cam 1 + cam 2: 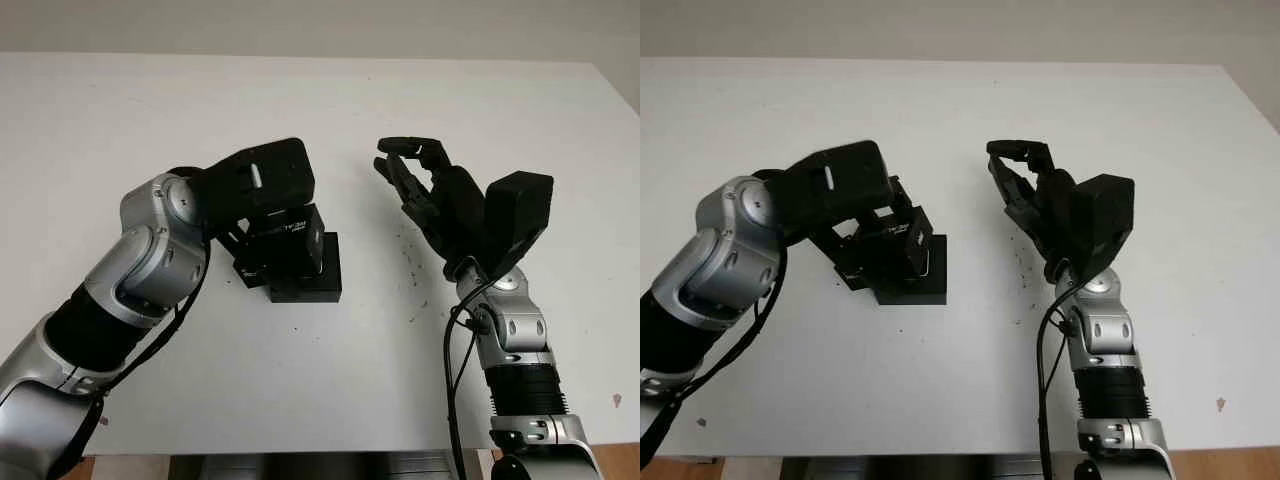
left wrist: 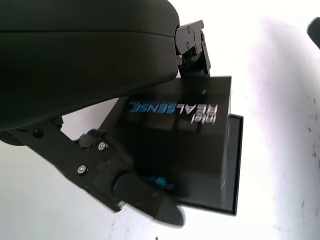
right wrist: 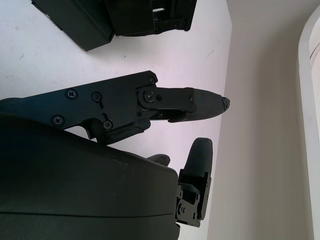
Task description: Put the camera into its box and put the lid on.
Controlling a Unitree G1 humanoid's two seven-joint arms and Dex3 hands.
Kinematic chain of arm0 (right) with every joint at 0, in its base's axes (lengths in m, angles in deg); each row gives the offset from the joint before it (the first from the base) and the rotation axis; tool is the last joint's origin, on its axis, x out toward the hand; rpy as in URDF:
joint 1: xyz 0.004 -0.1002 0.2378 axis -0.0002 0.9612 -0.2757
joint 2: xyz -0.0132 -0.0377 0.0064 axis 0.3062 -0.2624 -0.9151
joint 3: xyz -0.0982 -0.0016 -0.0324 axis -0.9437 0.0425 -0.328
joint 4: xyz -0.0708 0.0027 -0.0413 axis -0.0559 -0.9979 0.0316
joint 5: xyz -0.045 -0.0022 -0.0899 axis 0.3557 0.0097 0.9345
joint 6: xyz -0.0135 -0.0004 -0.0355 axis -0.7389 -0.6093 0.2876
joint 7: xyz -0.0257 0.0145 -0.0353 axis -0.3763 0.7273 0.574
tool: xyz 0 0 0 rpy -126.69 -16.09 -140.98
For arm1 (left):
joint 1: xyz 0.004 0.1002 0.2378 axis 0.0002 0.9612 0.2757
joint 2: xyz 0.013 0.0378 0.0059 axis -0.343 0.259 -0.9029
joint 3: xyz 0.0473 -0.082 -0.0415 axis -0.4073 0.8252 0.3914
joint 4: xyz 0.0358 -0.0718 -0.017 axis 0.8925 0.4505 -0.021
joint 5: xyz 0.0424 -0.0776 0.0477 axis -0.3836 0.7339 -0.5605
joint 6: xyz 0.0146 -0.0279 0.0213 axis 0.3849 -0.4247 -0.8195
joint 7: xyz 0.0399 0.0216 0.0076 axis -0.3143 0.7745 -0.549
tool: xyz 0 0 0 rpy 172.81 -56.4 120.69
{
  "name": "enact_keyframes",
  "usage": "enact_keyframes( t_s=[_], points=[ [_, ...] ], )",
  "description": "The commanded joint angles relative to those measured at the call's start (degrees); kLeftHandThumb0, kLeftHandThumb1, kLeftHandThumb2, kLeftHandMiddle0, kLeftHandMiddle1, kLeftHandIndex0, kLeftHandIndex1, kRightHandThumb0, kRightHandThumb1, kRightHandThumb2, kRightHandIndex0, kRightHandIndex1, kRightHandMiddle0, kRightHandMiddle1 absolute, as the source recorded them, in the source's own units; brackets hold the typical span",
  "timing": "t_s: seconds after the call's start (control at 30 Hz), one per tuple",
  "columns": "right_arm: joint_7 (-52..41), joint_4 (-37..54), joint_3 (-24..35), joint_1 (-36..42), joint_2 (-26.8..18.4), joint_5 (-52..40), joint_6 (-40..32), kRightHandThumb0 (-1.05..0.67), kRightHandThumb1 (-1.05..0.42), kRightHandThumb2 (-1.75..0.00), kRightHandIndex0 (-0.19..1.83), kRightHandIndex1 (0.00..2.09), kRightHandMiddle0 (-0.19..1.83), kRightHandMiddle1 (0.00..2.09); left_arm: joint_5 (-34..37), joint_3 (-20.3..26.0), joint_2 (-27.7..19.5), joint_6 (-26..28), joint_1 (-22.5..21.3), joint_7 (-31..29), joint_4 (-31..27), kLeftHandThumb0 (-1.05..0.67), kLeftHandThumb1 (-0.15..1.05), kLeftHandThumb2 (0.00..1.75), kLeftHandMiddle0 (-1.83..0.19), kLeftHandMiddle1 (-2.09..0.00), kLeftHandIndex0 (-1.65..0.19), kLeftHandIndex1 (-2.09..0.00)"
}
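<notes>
White matte table fills most of the head views. At centre-left of the frame, the black rectangular cardboard box base lies flat on the table surface. The black cardboard lid with blue and white "Intel RealSense" lettering sits tilted over the box base, overlapping it and not seated square; one edge of the box base projects past the lid in the left wrist view. The left hand, black with three fingers, enters from the lower left of the frame on a silver arm and pinches the lid: one finger bears on the lid's far edge and another finger presses its near edge. The camera cannot be made out; whether it lies inside the box base cannot be told. The right hand, black, is raised above the table at centre-right of the frame, well apart from the box base, holding nothing, its fingers loosely bent toward one another. Small dark specks mark the table below the right hand.
</notes>
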Motion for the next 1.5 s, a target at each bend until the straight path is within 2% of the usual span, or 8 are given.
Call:
enact_keyframes(
  t_s=[0.0,0.1,0.43,0.63,0.83,0.9,1.1,1.47],
  points=[
    [0.1,1.2,0.1,0.4,0.2,-0.1,-0.2,-0.57,-1.05,-0.37,0.15,0.43,-0.17,1.46,1.4,-2.1,0.9,1.0,0.7,-1.7,-1.6,-0.54,1.05,0.32,0.1,-1.28,0.18,-1.04],
    [0.0,1.1,0.0,0.3,0.2,-0.1,0.0,-0.57,-1.05,-0.37,0.15,0.44,-0.16,1.52,1.7,-3.4,0.9,3.0,0.5,-2.0,-3.1,-0.56,1.05,0.32,0.06,-1.48,0.19,-0.59],
    [0.2,1.5,0.0,0.4,0.3,-0.1,-0.8,-0.56,-1.05,-0.37,0.14,0.45,-0.18,1.47,6.4,-5.2,1.0,8.9,-0.3,-2.0,-7.5,-0.51,1.05,0.31,0.19,-0.62,0.19,-0.12],
    [0.6,2.1,-0.1,0.6,0.2,0.3,-1.5,-0.56,-1.05,-0.37,0.14,0.45,-0.15,1.48,8.7,-5.4,0.1,9.4,-0.4,-1.0,-9.4,-0.54,1.05,0.3,0.19,-0.73,0.15,-0.13],
    [0.5,1.4,-0.1,0.4,0.1,0.3,-0.7,-0.56,-1.05,-0.38,0.14,0.45,-0.16,1.48,10.3,-5.6,-1.1,8.6,-0.6,-0.6,-10.8,-0.54,1.05,0.29,0.17,-0.51,0.14,-0.14],
    [0.4,1.3,-0.1,0.3,0.1,0.3,-0.6,-0.56,-1.05,-0.38,0.14,0.45,-0.16,1.46,10.9,-5.4,-1.4,8.4,-0.5,-0.3,-11.2,-0.53,1.05,0.28,0.19,-0.71,0.13,-0.14],
    [0.5,1.0,-0.2,0.1,0.1,0.5,-0.5,-0.56,-1.05,-0.37,0.15,0.46,-0.15,1.48,11.9,-6.0,-2.3,6.7,-0.4,0.3,-12.1,-0.51,1.05,0.29,0.08,-0.18,0.17,-0.12],
    [0.1,1.2,-0.5,0.6,-0.1,1.1,-0.2,-0.58,-1.05,-0.37,0.17,0.49,-0.13,1.48,11.0,-5.3,-1.1,-6.8,3.0,3.2,-9.2,-0.51,1.05,0.3,0.08,-0.09,0.19,-0.1]
  ],
)
